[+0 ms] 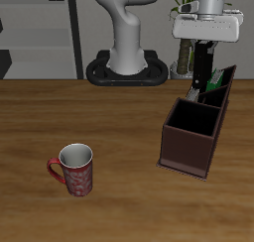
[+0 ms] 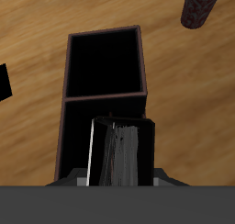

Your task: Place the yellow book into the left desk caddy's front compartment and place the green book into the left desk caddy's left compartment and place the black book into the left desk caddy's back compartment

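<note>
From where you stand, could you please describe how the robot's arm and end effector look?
The arm is glossy white with thick rounded segments, rising from a dark, flat base plate. The end effector has a pale grey, boxy body carrying slim black fingers. No cables or markings are visible.

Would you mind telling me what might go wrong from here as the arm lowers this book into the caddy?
1. The black book in the gripper hangs just over the caddy beside an inner divider; it may catch on that wall or drop into the wrong compartment.
2. The green book already leans in the caddy close to the gripper and could be knocked.
3. The wrist view hides the fingertips, so alignment is uncertain.
</note>
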{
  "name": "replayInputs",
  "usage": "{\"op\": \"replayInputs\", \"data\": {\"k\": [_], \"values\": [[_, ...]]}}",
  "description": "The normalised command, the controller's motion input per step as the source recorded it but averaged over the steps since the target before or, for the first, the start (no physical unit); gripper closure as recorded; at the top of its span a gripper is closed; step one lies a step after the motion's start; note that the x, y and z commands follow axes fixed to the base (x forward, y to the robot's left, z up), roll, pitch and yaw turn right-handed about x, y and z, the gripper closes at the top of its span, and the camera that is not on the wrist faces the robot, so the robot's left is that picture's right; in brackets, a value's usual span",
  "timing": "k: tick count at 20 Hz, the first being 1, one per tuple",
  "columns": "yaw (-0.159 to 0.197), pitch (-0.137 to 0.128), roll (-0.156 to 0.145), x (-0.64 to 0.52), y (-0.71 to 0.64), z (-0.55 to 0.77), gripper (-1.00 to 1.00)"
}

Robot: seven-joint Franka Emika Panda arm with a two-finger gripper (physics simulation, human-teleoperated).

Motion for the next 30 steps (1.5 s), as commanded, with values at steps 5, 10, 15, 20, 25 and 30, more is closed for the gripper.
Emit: {"op": "replayInputs", "data": {"k": [5, 10, 15, 20, 25, 30], "values": [[-0.027, -0.008, 0.012, 0.10, 0.13, 0.05, 1.00], [-0.014, 0.022, 0.004, 0.19, 0.13, -0.08, 1.00], [-0.028, 0.021, -0.008, 0.12, 0.06, -0.08, 1.00], [-0.019, 0.027, 0.010, 0.12, 0.08, -0.10, 1.00], [0.003, 0.012, 0.017, 0.04, 0.08, -0.06, 1.00], [0.014, 0.014, 0.014, 0.02, 0.06, -0.06, 1.00]]}}
